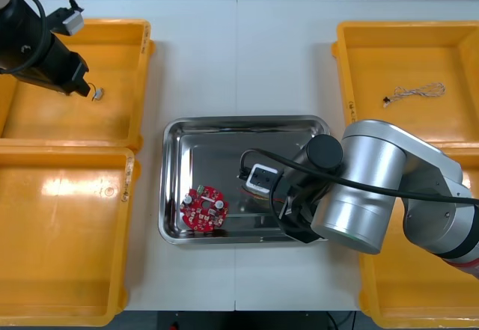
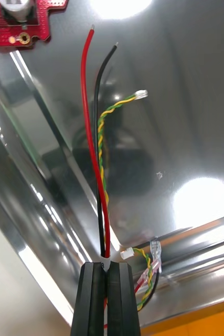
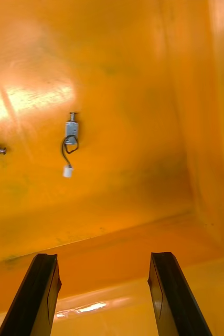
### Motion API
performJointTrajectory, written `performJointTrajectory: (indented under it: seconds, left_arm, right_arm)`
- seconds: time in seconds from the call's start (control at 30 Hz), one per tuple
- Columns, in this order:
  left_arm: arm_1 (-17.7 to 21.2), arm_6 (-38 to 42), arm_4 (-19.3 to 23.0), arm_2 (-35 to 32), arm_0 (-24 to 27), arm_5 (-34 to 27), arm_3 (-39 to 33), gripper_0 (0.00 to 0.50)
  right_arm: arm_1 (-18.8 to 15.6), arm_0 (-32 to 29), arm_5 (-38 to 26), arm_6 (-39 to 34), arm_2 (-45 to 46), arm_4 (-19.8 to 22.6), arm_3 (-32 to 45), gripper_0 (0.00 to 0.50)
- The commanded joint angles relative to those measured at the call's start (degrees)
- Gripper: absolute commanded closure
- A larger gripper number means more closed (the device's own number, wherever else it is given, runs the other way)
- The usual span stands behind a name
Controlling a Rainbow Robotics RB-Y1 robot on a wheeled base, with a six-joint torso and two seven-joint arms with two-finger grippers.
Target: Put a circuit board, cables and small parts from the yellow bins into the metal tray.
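Two arms are at work at once. My right gripper hangs low over the metal tray, near its right end. It is pinched tight on a bundle of cables: a red lead, a black lead and a twisted yellow strand. Their free ends reach across the shiny floor toward the round red circuit board lying in the tray's near left part. Holding them this low should, I judge, let them settle flat on release rather than spring over the rim. My left gripper hovers inside the far yellow bin at the left side of the desk. Its fingers are spread wide but not yet lined up on a small metal part with a short black wire loop, and the wide stance leaves room to straddle it. A twisted cable waits in the far right bin.
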State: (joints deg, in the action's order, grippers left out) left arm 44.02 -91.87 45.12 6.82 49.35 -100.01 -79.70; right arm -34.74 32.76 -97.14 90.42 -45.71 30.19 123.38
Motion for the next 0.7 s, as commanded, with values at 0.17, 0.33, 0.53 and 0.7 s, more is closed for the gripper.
performJointTrajectory:
  seconds: [0.17,0.33,0.53,0.7]
  left_arm:
    - [0.3,-13.0,-4.3,-4.5,6.4,2.3,7.8,0.0]
    - [-0.6,-16.9,-6.3,-5.9,7.9,5.3,13.3,0.0]
    - [-0.9,-21.6,-6.4,-5.9,8.9,9.4,18.4,0.0]
    - [-0.9,-26.3,-6.5,-5.9,10.0,11.2,22.0,0.0]
  right_arm:
    - [1.3,-2.1,4.8,4.6,-1.8,-2.9,-2.1,0.5]
    - [1.4,-2.4,5.8,5.3,-2.6,-3.6,-3.7,0.5]
    - [1.1,-2.0,6.8,5.6,-5.2,-4.7,-4.4,0.5]
    - [0.6,-0.7,7.1,5.7,-8.5,-6.3,-4.4,0.5]
